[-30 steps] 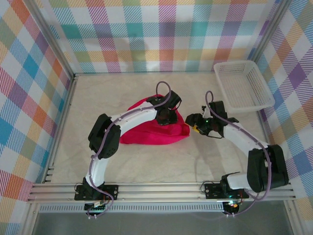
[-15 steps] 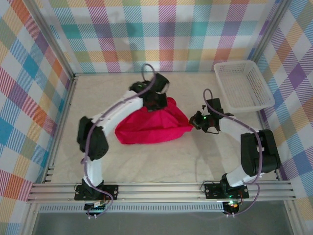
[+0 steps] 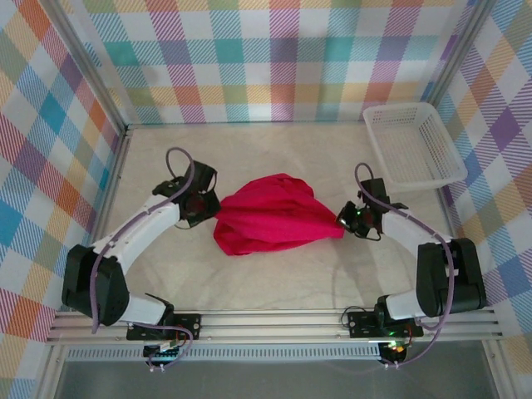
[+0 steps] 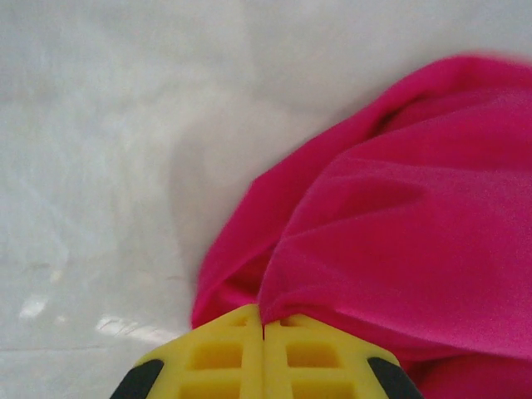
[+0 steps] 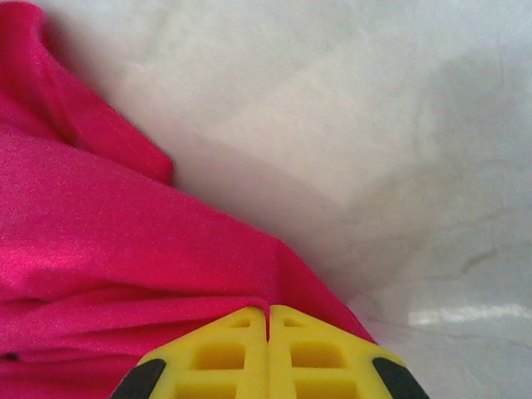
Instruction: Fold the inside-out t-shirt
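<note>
In the left wrist view, the yellow fingers of the left gripper (image 4: 264, 322) are cut off by the lower edge, and only their tips are seen. They are pressed together with no gap, and a fold of the t-shirt (image 4: 416, 233) is pinched between them where the seam meets the cloth. How much fabric is caught inside cannot be made out. From this pinch the shirt is spread up and to the right, its far corner blurred and cut off at the right edge, with bare table (image 4: 125, 125) to the left.

In the right wrist view, the right gripper (image 5: 268, 312) is cropped likewise. Its tips are closed on a ridge of the t-shirt (image 5: 100, 249), which is laid out to the left and runs off the frame there. The table (image 5: 399, 125) is bare to the right.

From above, the fingertips of both arms are largely hidden under their dark wrists. The left gripper (image 3: 216, 212) is found at the left end of the t-shirt (image 3: 274, 212) and the right gripper (image 3: 342, 221) at its right end. The cloth is bunched between them in the middle of the table (image 3: 274, 283). Sleeves, collar and hem cannot be told apart in the wrinkled mass. Whether the shirt's middle is lifted or resting cannot be told.

Farther back, a white basket (image 3: 413, 145) is set in the far right corner, well apart from the shirt, and the table is enclosed by plaid walls (image 3: 274, 58).
</note>
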Controlling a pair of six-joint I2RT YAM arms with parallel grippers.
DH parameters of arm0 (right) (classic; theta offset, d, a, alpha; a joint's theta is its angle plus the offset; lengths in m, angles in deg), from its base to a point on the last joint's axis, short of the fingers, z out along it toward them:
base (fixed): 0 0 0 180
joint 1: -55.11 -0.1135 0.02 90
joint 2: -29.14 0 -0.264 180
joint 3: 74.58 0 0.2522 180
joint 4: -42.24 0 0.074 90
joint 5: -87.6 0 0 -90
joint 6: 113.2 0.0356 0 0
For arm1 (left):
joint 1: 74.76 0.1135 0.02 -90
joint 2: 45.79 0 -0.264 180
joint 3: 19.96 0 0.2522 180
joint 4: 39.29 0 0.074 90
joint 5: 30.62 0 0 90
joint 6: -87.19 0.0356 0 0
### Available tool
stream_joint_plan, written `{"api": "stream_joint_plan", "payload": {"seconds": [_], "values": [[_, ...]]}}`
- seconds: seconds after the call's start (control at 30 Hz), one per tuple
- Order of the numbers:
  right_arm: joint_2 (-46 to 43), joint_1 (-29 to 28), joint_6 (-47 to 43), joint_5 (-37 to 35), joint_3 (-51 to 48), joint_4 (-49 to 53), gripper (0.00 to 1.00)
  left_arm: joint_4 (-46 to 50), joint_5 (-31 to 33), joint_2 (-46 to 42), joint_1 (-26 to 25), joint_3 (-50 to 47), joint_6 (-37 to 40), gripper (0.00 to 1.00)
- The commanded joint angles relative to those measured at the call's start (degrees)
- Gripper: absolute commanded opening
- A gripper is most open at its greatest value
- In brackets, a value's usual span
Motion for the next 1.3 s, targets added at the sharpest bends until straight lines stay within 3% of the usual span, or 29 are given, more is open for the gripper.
{"api": "stream_joint_plan", "payload": {"seconds": [0.0,0.03,0.07,0.1,0.17,0.27,0.43,0.57,0.7,0.93,1.0,1.07,1.17,1.2,1.27], "values": [[-2.06,-0.02,-2.74,0.56,1.77,3.05,0.19,-4.61,-1.96,-0.31,-0.17,-2.27,-1.12,0.00],[-3.45,-0.64,-3.30,0.49,3.18,4.93,0.33,-4.68,-1.67,-0.42,-0.66,-2.30,-0.98,0.00],[-5.04,-1.61,-3.81,-0.55,4.81,6.76,0.42,-3.79,0.08,-0.68,-1.36,-1.90,-0.80,0.00],[-6.25,-2.61,-4.31,-1.43,6.06,8.27,0.47,-2.42,3.26,-1.00,-2.01,-1.08,-0.67,0.06],[-8.05,-4.74,-5.20,-3.83,9.15,11.49,0.52,0.78,10.23,-1.75,-3.59,1.67,0.59,0.37],[-8.38,-7.89,-6.25,-5.07,12.02,12.03,0.52,0.28,13.51,-2.33,-5.45,5.16,4.88,0.60],[-2.10,-13.42,-6.23,-1.30,14.66,9.38,0.54,-7.61,3.93,2.24,-9.35,8.86,12.67,0.71],[1.49,-17.45,-4.14,-1.20,15.06,7.48,0.54,-10.82,0.24,8.85,-14.04,12.08,14.71,0.72],[3.91,-18.75,-2.87,-0.41,15.17,5.75,0.54,-12.58,-2.99,16.10,-16.61,14.86,14.86,0.71],[9.29,-21.18,-1.63,0.98,15.90,4.21,0.55,-11.41,-1.88,26.13,-17.71,18.80,14.49,0.71],[10.84,-21.67,-1.24,0.48,15.81,3.57,0.55,-11.51,-1.76,27.40,-17.71,18.98,14.17,0.66],[12.47,-21.68,-0.80,0.03,15.72,2.57,0.52,-10.31,-0.42,28.24,-17.71,19.81,13.98,0.44],[13.64,-21.67,-0.83,-1.57,16.27,2.53,0.27,-6.43,2.53,28.46,-17.71,22.89,13.97,0.09],[13.53,-21.68,-1.09,-2.26,16.76,3.19,0.19,-4.63,4.02,28.30,-17.71,24.22,13.91,0.01],[12.45,-21.68,-2.44,-4.40,18.47,5.75,0.02,0.09,7.40,27.69,-17.54,28.37,14.37,0.00]]}}
